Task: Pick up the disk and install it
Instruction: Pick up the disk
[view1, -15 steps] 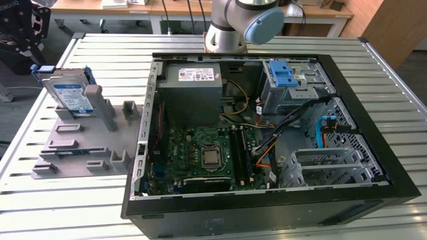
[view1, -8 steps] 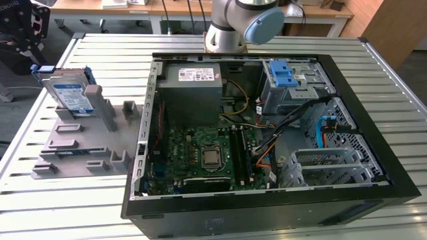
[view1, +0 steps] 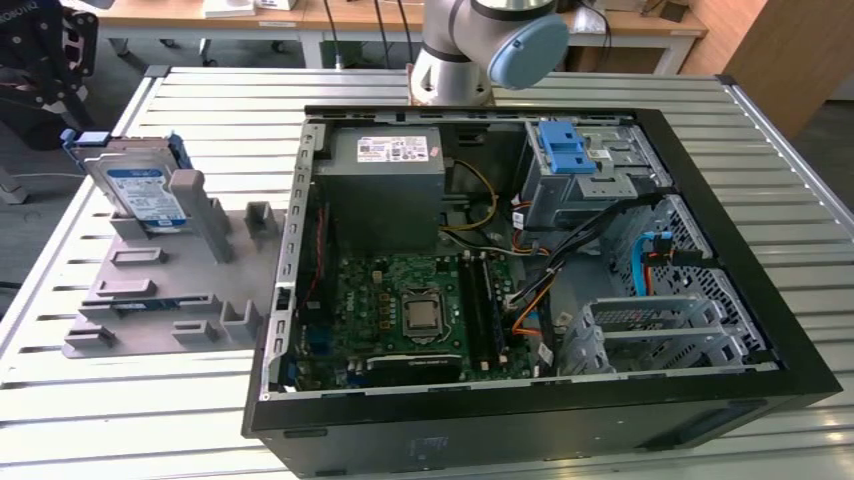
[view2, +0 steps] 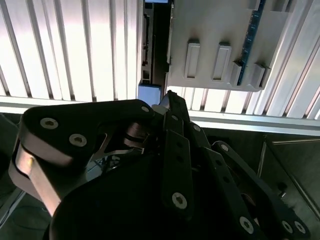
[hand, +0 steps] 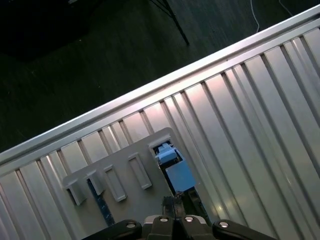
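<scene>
Worktop (view1: 747, 110): ribbed bare metal slats, bright, semi-gloss. Disk (view1: 140, 190): silver metal, paper label, blue plastic frame. Holder (view1: 147, 290): matt grey plastic, smooth. PC case (view1: 534, 435): black matt outside, dull bare sheet metal inside. Tool (view2: 167, 107): black matt links w/ shiny metal screws. Floor (hand: 75, 65): dark, rough, carpet-like.

Grey arm (view1: 447, 62), blue-capped joint (view1: 523, 45), in the exterior view, black end effector (view2: 167, 102) aimed downward
</scene>
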